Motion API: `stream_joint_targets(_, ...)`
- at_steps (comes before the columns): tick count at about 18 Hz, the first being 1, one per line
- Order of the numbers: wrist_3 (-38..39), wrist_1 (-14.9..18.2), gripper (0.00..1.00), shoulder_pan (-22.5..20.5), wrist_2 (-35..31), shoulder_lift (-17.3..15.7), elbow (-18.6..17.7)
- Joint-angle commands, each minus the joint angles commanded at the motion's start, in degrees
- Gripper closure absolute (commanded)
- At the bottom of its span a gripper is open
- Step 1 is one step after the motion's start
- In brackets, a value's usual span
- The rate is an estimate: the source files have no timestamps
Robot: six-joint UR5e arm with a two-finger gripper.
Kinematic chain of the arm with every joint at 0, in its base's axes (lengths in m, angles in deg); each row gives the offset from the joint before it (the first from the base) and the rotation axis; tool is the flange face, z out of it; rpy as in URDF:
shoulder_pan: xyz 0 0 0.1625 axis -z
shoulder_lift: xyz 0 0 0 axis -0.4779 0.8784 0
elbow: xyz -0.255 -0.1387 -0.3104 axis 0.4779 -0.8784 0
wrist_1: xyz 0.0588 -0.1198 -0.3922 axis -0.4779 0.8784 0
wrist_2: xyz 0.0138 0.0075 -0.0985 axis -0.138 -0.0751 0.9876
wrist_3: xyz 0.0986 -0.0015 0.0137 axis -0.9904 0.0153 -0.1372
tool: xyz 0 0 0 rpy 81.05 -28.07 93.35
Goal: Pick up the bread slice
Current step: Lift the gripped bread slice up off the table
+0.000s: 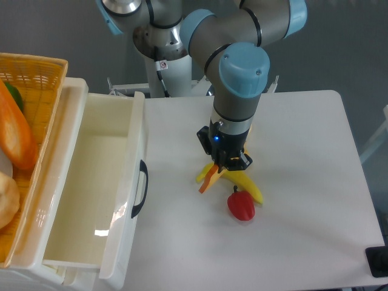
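One arm, one grab, and it looks mostly done. The gripper (pixel 218 168) is closed on the bread slice (pixel 207 180), which hangs edge-on below the jaws, tilted down to the left, orange crust rim showing. The slice's lower tip sits near the table (pixel 303 242) surface; from this angle I can't tell for certain whether it's fully clear or grazing. My read: it's lifted, just not high.

Under and just to the right of the gripper lies the banana (pixel 245 185), curved, flat on the table, with one end poking out on the left of the slice. The red pepper (pixel 241 206) sits just in front of the banana, touching or nearly so.

To the left, the white drawer (pixel 85 200) stands pulled open, nothing visible inside. A wicker basket (pixel 36 73) at the far left holds a long orange loaf (pixel 15 136) and some other bits I can't make out.

Status as I judge it: grasp made, slice in hand. Left to do: raise it clear of the banana and hold it steady. Risk: thin slice pinched near one end could swing or slip.
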Motion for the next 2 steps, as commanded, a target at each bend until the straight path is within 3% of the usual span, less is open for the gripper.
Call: stream_joint_targets(2,0.0,0.0,1.0,0.0,0.0,-0.26,-0.35)
